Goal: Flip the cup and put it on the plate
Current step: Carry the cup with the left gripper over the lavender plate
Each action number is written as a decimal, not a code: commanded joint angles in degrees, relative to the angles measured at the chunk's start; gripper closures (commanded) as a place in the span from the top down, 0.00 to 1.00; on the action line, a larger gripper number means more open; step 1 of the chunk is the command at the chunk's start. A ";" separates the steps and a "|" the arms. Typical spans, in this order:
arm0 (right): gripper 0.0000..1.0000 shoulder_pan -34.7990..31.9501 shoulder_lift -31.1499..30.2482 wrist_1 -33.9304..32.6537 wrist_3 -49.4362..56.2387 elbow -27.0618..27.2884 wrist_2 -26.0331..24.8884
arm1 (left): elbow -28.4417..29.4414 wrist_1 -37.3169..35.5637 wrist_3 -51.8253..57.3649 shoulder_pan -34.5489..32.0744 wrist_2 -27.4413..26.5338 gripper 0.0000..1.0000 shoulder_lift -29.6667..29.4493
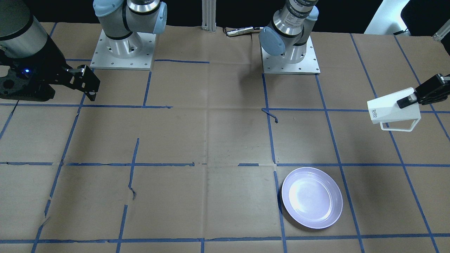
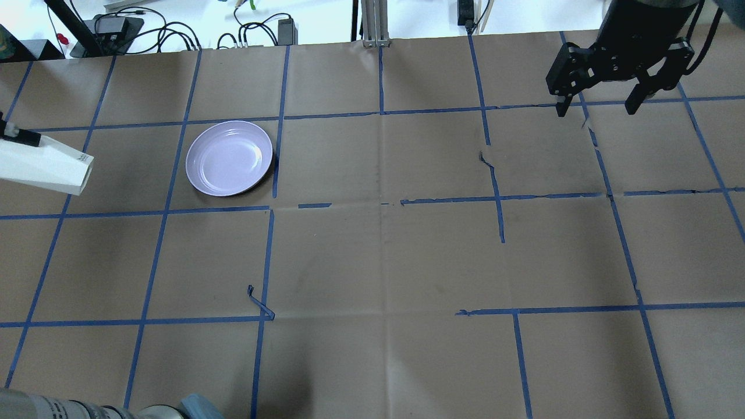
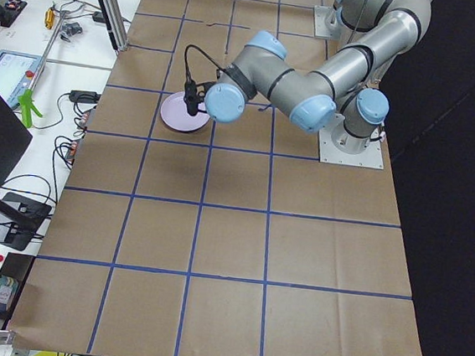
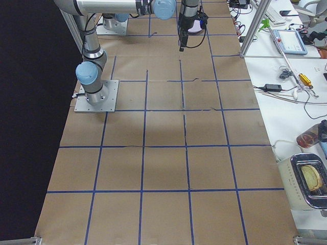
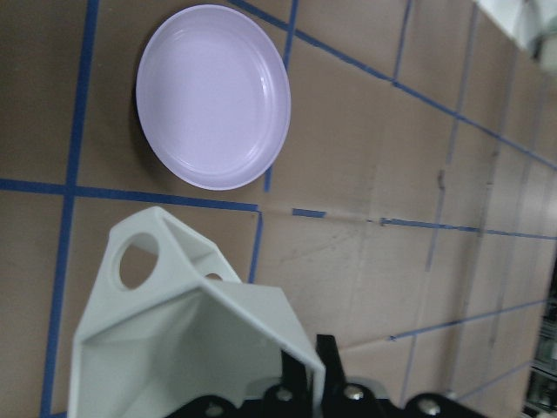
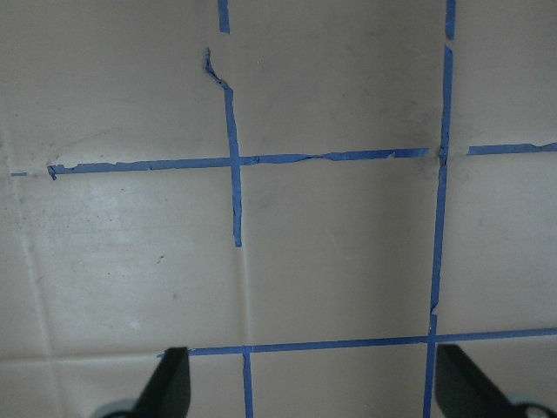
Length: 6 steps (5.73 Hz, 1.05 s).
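Observation:
The white faceted cup [image 1: 392, 110] hangs in the air on its side, handle downward, held by its wall in my left gripper [image 1: 407, 101], which is shut on it. It also shows at the left edge of the overhead view [image 2: 46, 166] and, open mouth toward the camera, in the left wrist view [image 5: 183, 331]. The pale lavender plate [image 1: 312, 197] [image 5: 213, 94] lies empty on the table [image 2: 229, 157], apart from the cup. My right gripper [image 2: 598, 106] is open and empty above the far right side of the table [image 6: 315, 387].
Brown paper with a blue tape grid covers the table [image 2: 378, 262]. The two arm bases [image 1: 121, 49] [image 1: 290, 52] stand at the robot's edge. An aluminium post [image 2: 375, 23] and cables [image 2: 174, 35] are at the far edge. A loose tape curl [image 2: 261, 302] sticks up.

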State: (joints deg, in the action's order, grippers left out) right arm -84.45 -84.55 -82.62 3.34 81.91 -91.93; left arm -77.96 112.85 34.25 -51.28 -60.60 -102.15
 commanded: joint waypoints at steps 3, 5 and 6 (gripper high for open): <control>1.00 -0.01 0.00 0.00 0.00 0.00 0.00 | -0.52 -28.54 -21.16 -33.82 -30.99 0.00 -0.24; 1.00 -0.01 0.00 0.00 0.00 0.00 0.00 | -3.50 -37.48 -18.89 -34.94 -34.50 0.00 -3.12; 1.00 -0.01 0.00 0.09 0.00 0.00 0.00 | -5.69 -43.45 -18.87 -34.94 -34.50 0.00 -6.28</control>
State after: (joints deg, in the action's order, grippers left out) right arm -84.46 -84.55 -82.59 3.34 81.91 -91.93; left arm -81.80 74.70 15.01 -86.07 -94.77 -105.80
